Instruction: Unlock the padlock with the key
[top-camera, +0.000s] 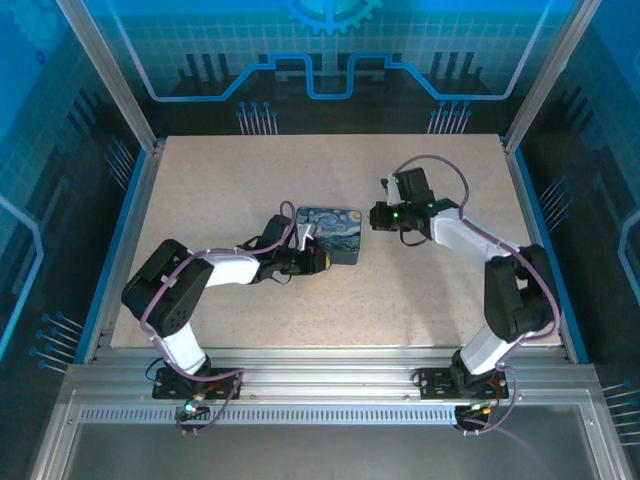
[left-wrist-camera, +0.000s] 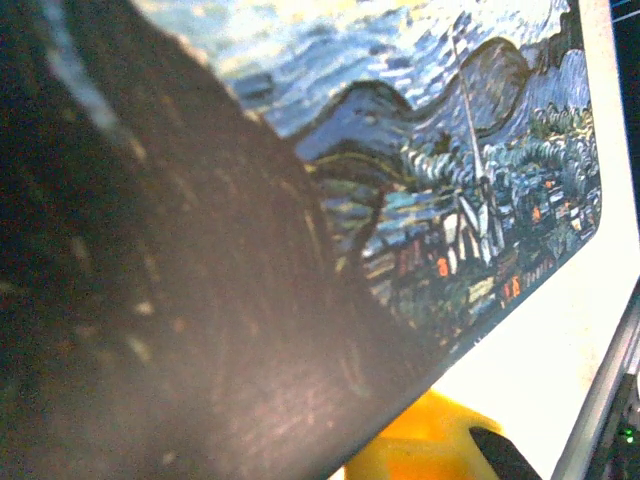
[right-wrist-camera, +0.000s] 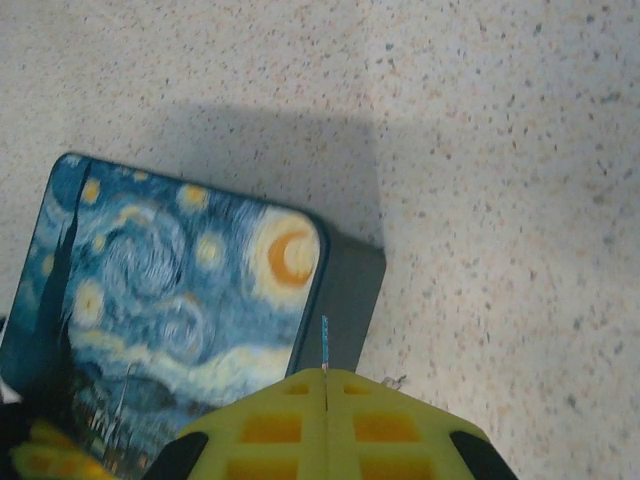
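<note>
- The right gripper (right-wrist-camera: 325, 376) is clenched, its yellow fingers (right-wrist-camera: 270, 425) pressed together along a single seam.
- A key (right-wrist-camera: 324, 340) is gripped in that seam; it is seen edge-on as a thin strip sticking out past the fingertips.
- In the right wrist view, the key tip is seen over the dark side wall of a box (right-wrist-camera: 170, 300), at the corner beside the painted crescent moon.
- The box, printed with a swirling night sky, is laid flat near the middle of the speckled desk (top-camera: 300, 170).
- From above, the right gripper is seen just beside the box's right edge, apart from it.
- The left gripper (top-camera: 308, 256) is placed at the box's near left corner.
- Whether the left gripper is released or clenched cannot be told: its wrist view is half covered by a dark blur, with one yellow finger seen at the bottom.
</note>
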